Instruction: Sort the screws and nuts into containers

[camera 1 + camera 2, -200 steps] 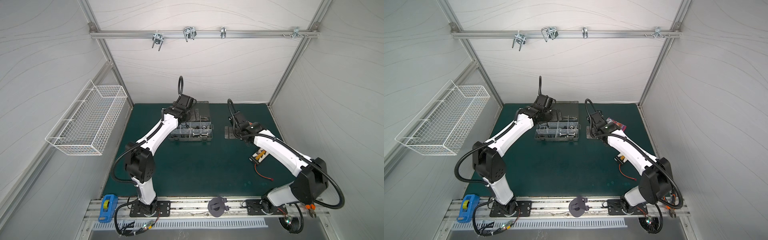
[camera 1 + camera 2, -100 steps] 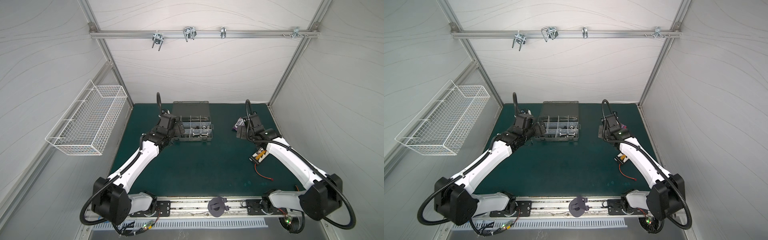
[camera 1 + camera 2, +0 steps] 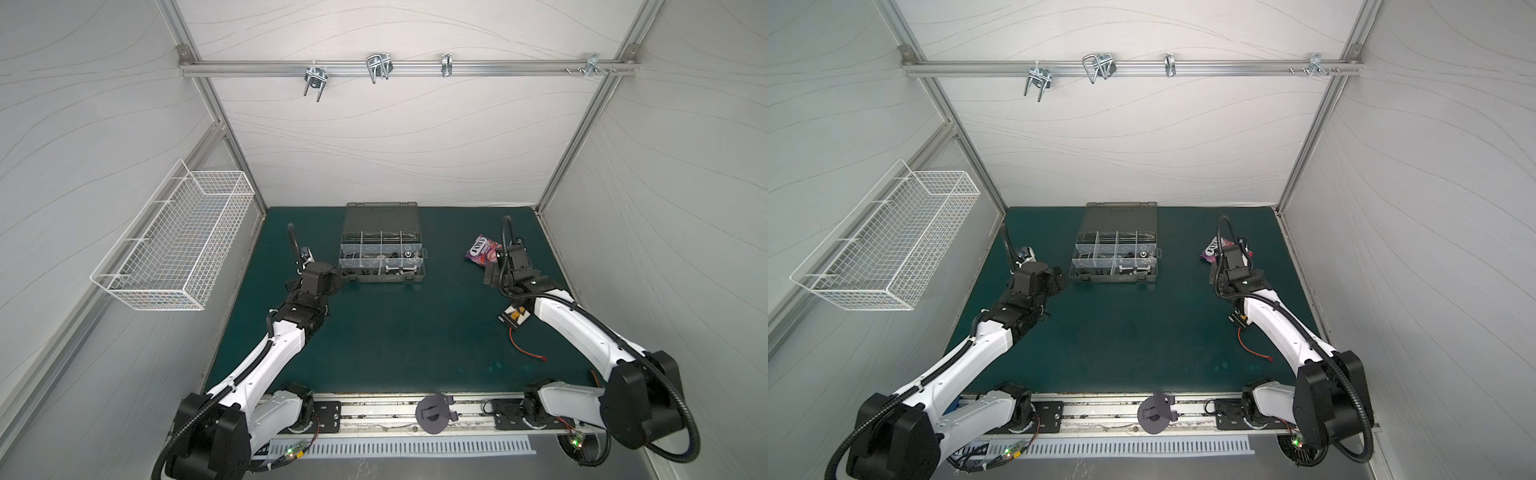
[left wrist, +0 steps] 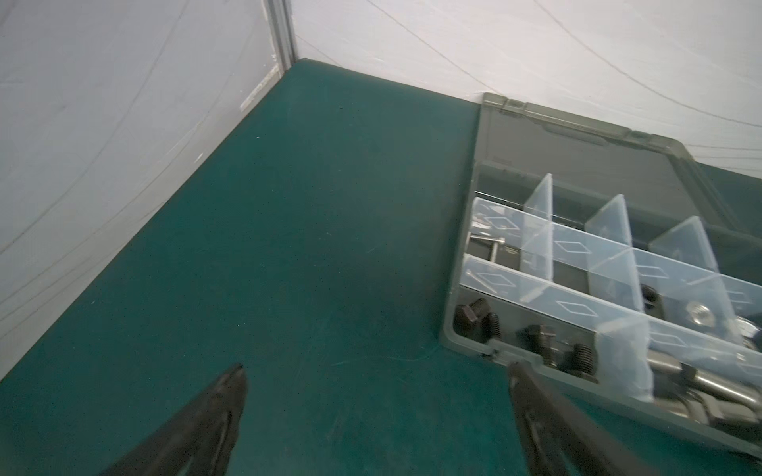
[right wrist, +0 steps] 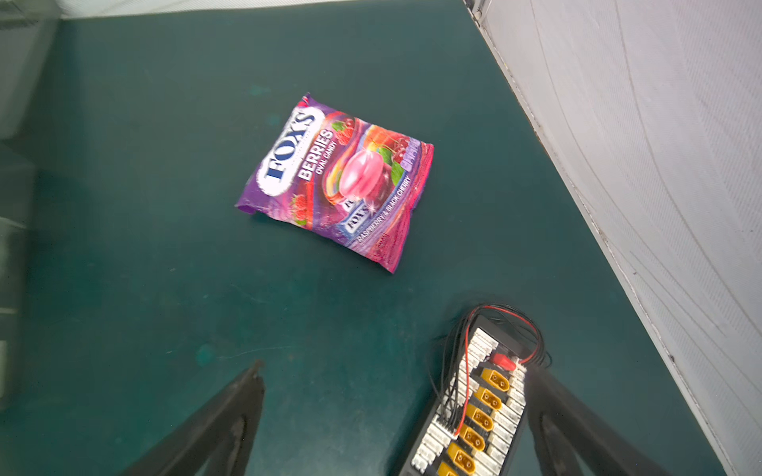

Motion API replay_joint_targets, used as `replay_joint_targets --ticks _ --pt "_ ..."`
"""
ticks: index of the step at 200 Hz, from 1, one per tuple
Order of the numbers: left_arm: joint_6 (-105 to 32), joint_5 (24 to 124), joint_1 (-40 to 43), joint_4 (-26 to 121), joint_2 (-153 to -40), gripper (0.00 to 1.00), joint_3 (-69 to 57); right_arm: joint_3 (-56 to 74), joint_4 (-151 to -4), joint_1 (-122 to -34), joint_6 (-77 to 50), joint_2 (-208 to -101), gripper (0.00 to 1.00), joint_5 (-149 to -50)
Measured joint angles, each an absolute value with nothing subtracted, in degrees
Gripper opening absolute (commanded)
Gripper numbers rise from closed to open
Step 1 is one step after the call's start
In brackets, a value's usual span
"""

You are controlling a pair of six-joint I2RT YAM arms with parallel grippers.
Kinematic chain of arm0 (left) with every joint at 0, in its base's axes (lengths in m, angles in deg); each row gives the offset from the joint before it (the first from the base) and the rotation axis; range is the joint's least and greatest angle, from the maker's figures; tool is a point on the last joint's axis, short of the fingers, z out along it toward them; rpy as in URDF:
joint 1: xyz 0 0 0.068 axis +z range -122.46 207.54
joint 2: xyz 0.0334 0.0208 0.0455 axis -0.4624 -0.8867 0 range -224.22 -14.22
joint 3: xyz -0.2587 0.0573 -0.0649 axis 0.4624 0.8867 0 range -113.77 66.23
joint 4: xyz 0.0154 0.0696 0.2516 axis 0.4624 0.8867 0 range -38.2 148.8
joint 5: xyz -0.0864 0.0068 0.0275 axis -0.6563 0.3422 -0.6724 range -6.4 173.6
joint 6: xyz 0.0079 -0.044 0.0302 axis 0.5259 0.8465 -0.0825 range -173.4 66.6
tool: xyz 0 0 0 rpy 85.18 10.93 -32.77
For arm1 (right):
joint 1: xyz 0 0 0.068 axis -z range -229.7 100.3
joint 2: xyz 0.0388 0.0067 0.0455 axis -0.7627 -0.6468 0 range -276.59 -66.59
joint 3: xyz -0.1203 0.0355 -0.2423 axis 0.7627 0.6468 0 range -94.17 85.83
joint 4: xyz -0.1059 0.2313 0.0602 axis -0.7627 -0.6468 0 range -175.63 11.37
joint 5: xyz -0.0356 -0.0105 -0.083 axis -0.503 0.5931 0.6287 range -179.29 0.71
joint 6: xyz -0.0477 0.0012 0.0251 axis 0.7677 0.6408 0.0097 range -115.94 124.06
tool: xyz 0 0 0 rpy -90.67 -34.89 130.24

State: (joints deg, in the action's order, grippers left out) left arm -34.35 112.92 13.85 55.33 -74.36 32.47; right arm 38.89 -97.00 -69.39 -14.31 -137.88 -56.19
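Note:
The grey organizer case (image 3: 382, 277) lies open at the back middle of the green mat, lid flat behind it. Its containers (image 4: 573, 263) are split by translucent dividers. In them lie black screws (image 4: 474, 317), a thin silver screw (image 4: 488, 243) and a silver nut (image 4: 697, 317). Silver bolts (image 3: 399, 270) lie in the front row. My left gripper (image 4: 376, 371) is open over bare mat, one finger close to the case's front left corner. My right gripper (image 5: 396, 369) is open and holds nothing, far right of the case.
A purple candy bag (image 5: 342, 181) lies ahead of the right gripper. A black connector board with red wire (image 5: 474, 412) lies under its fingers. A white wire basket (image 3: 178, 249) hangs on the left wall. The side wall (image 5: 659, 165) runs close by.
Both arms have drawn back toward the front. The left gripper came off the case to its front left. The right gripper swung right, toward the candy bag. Both stayed open.

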Motion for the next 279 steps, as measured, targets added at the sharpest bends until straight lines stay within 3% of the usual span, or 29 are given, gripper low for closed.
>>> replay_joint_targets --ticks 42,90,209,279 --pt "-38.61 110.45 20.53 41.82 -74.39 0.99 41.56 44.95 -87.86 -69.17 -10.77 -137.49 0.99 -54.37" --pt "-46.44 105.40 22.09 25.27 -77.90 0.99 47.36 53.25 -75.29 -69.10 -6.40 -133.81 0.99 -52.89" --pt "-50.42 88.75 29.47 -8.95 -101.05 0.98 53.61 66.30 -48.56 -63.81 -2.62 -133.55 0.99 -54.59" --pt "-50.44 79.96 32.03 0.66 -102.87 0.99 43.66 70.04 -37.09 -60.66 -3.76 -139.93 0.99 -57.76"
